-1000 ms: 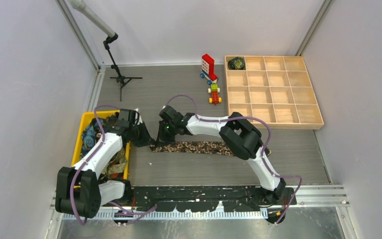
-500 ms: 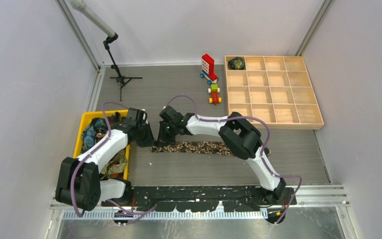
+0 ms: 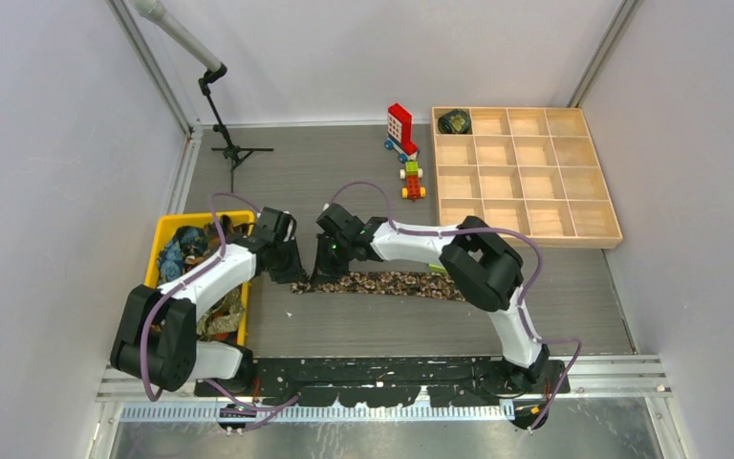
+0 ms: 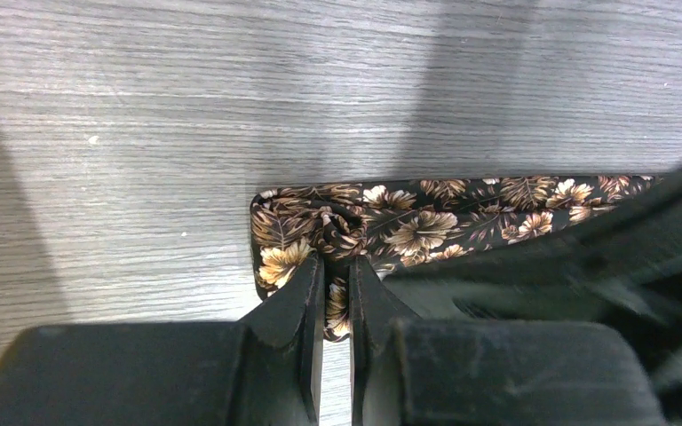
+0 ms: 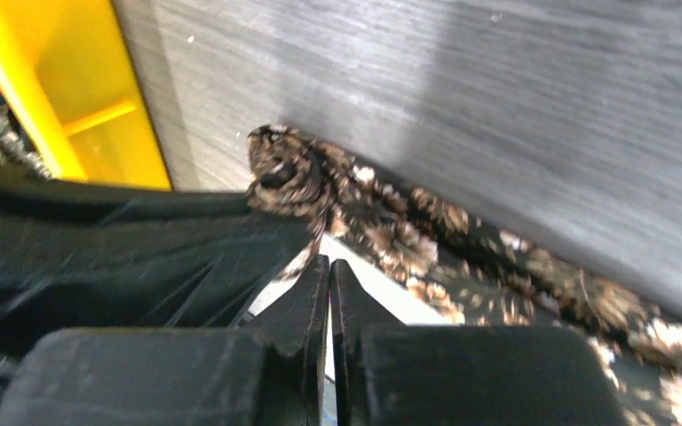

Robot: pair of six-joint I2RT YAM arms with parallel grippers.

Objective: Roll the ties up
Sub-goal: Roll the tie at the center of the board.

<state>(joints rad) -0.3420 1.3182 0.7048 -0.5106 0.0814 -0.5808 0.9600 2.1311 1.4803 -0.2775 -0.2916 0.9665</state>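
A brown-tan-black leaf-patterned tie (image 3: 392, 283) lies flat across the table, and its left end is curled into a small roll (image 4: 342, 222). My left gripper (image 3: 294, 272) is at that end, and its jaws (image 4: 337, 280) are shut on the tie's near edge just below the roll. My right gripper (image 3: 329, 268) is right beside it. Its jaws (image 5: 329, 264) are pressed shut with their tips at the tie's edge below the roll (image 5: 289, 173). I cannot tell whether they pinch any fabric. A rolled tie (image 3: 455, 121) sits in the wooden tray's far-left compartment.
A yellow bin (image 3: 166, 228) at the left holds several more ties (image 3: 174, 256). The wooden compartment tray (image 3: 528, 232) stands at the right. Red-and-white toy bricks (image 3: 400, 128) and a small toy (image 3: 412, 181) are left of it. A tripod stand (image 3: 231, 151) is at the back left.
My left gripper moved slightly right at the tie's left end and stayed closed on it. My right gripper shifted slightly right, and the tie's left end curled.
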